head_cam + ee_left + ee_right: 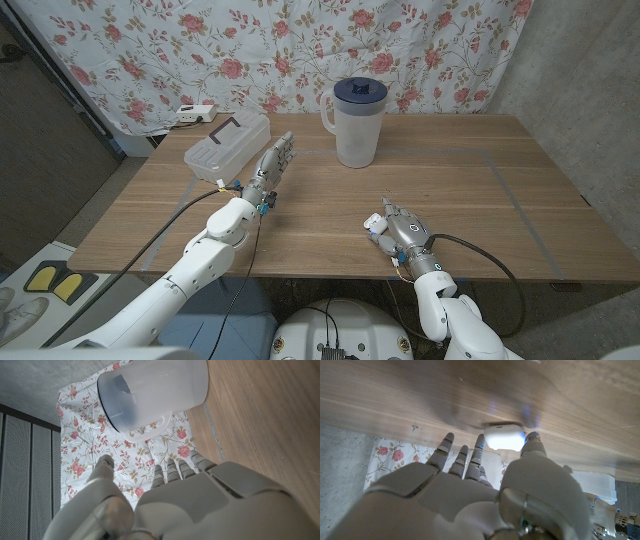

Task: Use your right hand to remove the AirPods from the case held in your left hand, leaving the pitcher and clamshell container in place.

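A floral curtain (300, 50) hangs behind the wooden counter (450, 190), with grey wall to the right and a dark door to the left. The right hand (400, 230) sits near the counter's front edge, and a small white case (374, 226) shows at its fingertips on the side toward the left hand; the right wrist view shows the case (504, 436) touching the fingers (479, 447) and the counter, but whether it is truly pinched I cannot tell. The left hand (272, 165) is well apart from the right, fingers stretched out and apart, holding nothing. Just beside it, away from the right hand, lies the clamshell (228, 145) with a dark angular handle on its lid. Beyond the left fingertips stands the pitcher (357, 122) with a blue lid. Wide bare wood lies between the two hands and beyond the right hand. No writing is readable.
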`<state>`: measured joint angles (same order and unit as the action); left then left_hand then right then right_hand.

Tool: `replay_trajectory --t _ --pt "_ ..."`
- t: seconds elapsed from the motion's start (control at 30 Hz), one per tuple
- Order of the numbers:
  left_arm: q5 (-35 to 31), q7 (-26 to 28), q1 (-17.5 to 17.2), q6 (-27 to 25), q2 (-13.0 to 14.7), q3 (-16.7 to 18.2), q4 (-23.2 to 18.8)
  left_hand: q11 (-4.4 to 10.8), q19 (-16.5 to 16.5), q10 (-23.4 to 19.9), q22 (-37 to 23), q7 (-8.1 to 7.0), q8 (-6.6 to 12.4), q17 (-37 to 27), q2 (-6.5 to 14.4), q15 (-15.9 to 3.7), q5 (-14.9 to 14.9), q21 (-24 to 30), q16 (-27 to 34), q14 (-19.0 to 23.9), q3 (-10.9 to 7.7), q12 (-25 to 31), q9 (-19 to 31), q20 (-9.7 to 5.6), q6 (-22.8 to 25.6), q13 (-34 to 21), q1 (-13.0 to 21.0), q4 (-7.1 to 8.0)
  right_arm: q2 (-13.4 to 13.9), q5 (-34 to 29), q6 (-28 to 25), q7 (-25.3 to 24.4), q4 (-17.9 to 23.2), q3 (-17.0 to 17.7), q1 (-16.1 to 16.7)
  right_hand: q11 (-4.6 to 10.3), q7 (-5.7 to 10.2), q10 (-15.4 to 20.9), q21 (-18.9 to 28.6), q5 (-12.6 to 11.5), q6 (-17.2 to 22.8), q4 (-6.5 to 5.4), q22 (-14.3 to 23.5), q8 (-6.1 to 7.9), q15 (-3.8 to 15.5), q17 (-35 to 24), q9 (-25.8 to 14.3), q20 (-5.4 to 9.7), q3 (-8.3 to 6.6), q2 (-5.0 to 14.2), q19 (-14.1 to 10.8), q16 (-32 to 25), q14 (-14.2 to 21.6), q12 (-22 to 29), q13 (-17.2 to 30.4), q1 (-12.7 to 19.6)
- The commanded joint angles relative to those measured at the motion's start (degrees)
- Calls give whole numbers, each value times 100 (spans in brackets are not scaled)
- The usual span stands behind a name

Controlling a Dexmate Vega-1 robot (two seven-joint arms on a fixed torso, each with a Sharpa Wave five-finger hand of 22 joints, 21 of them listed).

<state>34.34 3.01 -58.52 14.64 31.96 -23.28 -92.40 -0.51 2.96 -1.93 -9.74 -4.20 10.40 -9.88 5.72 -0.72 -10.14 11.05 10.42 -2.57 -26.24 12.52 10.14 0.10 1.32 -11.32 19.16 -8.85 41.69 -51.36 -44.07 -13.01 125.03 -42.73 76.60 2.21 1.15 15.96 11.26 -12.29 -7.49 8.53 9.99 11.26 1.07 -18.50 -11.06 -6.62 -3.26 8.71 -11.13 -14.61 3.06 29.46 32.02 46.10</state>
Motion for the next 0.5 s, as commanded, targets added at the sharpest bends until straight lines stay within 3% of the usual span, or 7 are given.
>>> replay_trajectory --t 0.03,0.33,0.5 --pt "12 -32 7 39 -31 -15 32 -5 -25 -12 -27 2 20 -6 1 3 -1 4 -7 -33 -9 5 12 3 -48 -23 63 17 -38 16 62 -140 -78 -7 6 76 39 30 32 -46 21 11 12 46 47 -31 -14 62 -52 19 -18 -49 42 47 31 75" --pt "22 -26 -18 29 -23 -17 14 -2 -23 -17 -27 -4 21 -6 -2 -4 -1 5 -7 -36 -4 7 12 5 -48 -23 64 18 -57 44 85 -160 -103 -27 10 132 38 92 32 -54 72 11 11 56 80 -46 -12 89 -95 28 -32 -60 73 100 62 112" --pt "21 -9 -43 46 -10 4 -16 0 -24 -15 -27 -1 20 -6 -1 -4 -1 5 -7 -35 -4 6 12 5 -50 -23 66 18 -56 -4 36 -80 -97 -65 -13 191 144 131 34 -58 85 8 11 51 104 -60 -10 109 -136 47 -50 -67 89 137 86 144"
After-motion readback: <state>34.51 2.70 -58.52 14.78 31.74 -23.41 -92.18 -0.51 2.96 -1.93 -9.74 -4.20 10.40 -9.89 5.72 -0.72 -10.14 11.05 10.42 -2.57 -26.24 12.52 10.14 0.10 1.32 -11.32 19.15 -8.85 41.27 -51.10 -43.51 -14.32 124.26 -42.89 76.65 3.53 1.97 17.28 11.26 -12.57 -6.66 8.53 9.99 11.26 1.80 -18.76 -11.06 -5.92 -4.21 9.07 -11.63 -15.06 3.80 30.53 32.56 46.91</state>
